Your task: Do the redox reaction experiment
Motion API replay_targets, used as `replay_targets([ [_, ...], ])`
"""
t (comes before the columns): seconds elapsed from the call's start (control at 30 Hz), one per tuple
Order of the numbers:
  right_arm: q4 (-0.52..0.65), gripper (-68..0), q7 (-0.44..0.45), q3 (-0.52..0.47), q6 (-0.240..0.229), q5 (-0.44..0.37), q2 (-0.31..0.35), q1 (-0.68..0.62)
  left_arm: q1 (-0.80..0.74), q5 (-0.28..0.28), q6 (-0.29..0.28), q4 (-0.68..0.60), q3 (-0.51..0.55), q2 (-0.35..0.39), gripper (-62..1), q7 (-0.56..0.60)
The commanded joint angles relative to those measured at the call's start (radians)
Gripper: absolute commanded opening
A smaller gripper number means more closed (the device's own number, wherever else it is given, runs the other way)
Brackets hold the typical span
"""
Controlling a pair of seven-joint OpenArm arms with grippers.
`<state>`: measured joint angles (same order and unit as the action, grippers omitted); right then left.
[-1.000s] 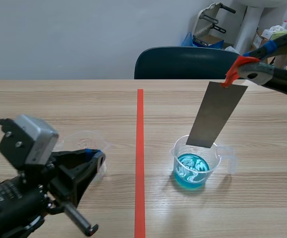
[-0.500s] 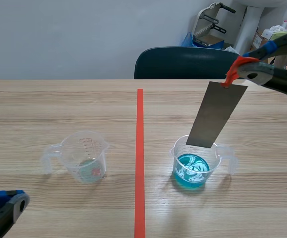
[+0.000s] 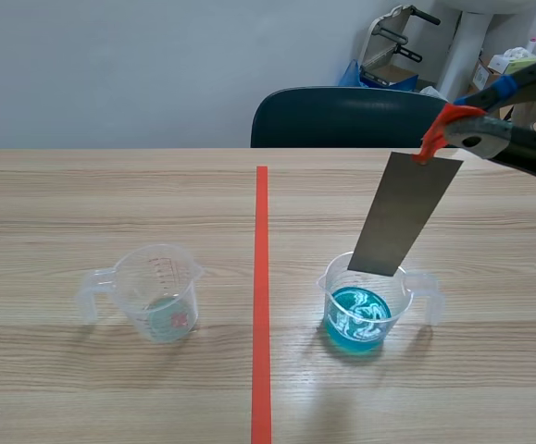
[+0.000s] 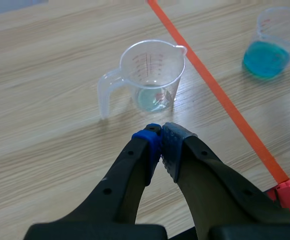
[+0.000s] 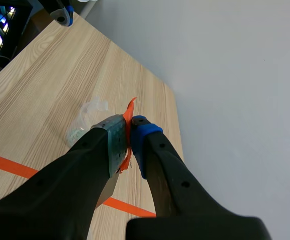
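Note:
A clear beaker holding blue liquid stands right of the red tape line. A grey metal strip hangs tilted over it, its lower end at the beaker's rim. My right gripper is shut on the strip's orange-red top tab. A second clear beaker stands left of the line, with only a pale trace at its bottom. In the left wrist view my left gripper is shut on nothing, just short of this beaker. The left arm is outside the scene view.
The red tape line runs down the table's middle. A dark chair back stands behind the far edge. The blue beaker sits across the line from the left gripper. Bare wood surrounds both beakers.
The left arm has drawn back from the left beaker and left the scene view at the lower left. The right gripper and strip have stayed in place.

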<state>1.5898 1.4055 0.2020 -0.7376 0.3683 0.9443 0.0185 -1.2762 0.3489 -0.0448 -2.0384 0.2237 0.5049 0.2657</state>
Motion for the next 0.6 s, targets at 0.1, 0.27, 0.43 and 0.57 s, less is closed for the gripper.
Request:
replay_targets([
  [0.1,0.008,-66.7,0.014,-0.019,-0.008,-0.024,0.011,0.009,0.008,0.021,0.010,-0.057,-0.007,0.005,-50.6,0.026],
  [0.27,0.008,-66.7,0.014,-0.019,-0.008,-0.024,0.011,0.009,0.011,0.063,0.032,-0.082,-0.007,0.005,-32.4,0.026],
  [0.43,0.008,-66.7,0.014,-0.019,-0.008,-0.024,0.011,0.009,0.014,0.040,0.035,-0.082,-0.007,0.006,-4.7,0.036],
  [0.57,0.008,-66.7,0.014,-0.019,-0.008,-0.024,0.011,0.009,0.014,0.031,0.035,-0.082,-0.007,0.006,1.4,0.057],
])
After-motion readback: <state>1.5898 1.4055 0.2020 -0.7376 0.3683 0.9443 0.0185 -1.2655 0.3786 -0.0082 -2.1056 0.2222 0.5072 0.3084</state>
